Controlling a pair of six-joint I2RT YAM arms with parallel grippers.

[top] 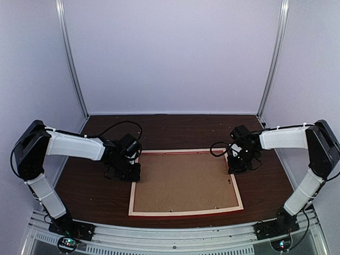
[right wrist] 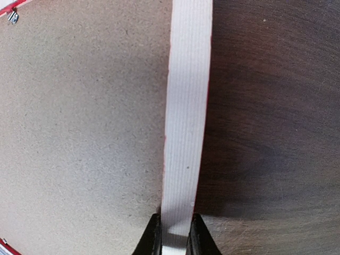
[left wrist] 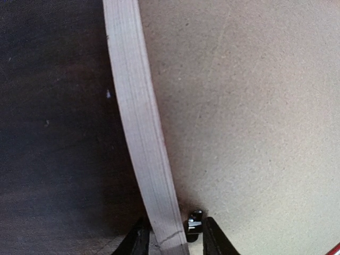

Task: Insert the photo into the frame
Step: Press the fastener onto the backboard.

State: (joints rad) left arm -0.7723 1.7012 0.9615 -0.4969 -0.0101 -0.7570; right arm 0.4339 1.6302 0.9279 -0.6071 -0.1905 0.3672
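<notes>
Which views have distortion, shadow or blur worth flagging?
Top external: soft, even light with no glare; the side poles slant; the frame is sharp. Left wrist: the frame's straight rail bows into a curve from lens distortion, and the table is dim. Right wrist: the rail looks nearly straight, a soft shadow falls on the table beside it, and the board is evenly lit.

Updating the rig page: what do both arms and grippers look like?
The left arm and right arm have white shells on the long links and black joint housings. Thin black cables loop near each wrist. The left gripper and right gripper are black, each with two narrow tapered fingers. Black bases sit on a silver rail, with small lit boards beside them.
</notes>
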